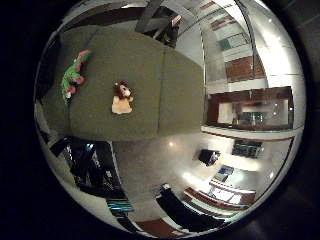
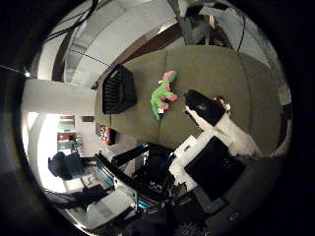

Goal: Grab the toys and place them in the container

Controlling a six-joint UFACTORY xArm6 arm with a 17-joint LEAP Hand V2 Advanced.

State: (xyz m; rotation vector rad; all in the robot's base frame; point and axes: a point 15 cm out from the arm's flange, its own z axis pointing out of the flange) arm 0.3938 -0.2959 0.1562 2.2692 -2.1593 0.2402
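1. Olive-green table [image 1: 140, 65] is the work surface, seen from well above in both palm views; both toys and the container sit on it.
2. Black container [image 2: 118, 89], a slatted basket, sits at one end of the table by its edge. Can't tell what is inside.
3. Green dinosaur toy [image 2: 161, 94], plush with pink head, feet and back trim, lies flat on the table near the container but not touching it. Nothing holds it.
4. Brown lion toy [image 1: 122, 98], plush with dark mane and tan body, lies on the table near the seam between its panels, apart from the dinosaur and further from the container. In the thumb-side view a finger hides it almost fully; only a bit of red-brown shows past the fingertip.
5. Hand [image 2: 216, 142], white and black, is up in the air over the table, touching nothing. One finger [image 2: 204, 109] with a black tip reaches out fairly straight towards the lion's area; it wraps around nothing. The other fingers are out of view, so their spread can't be told.
6. Floor past the table edge is shiny grey, with a dark chair [image 1: 208, 157] well away from the table.
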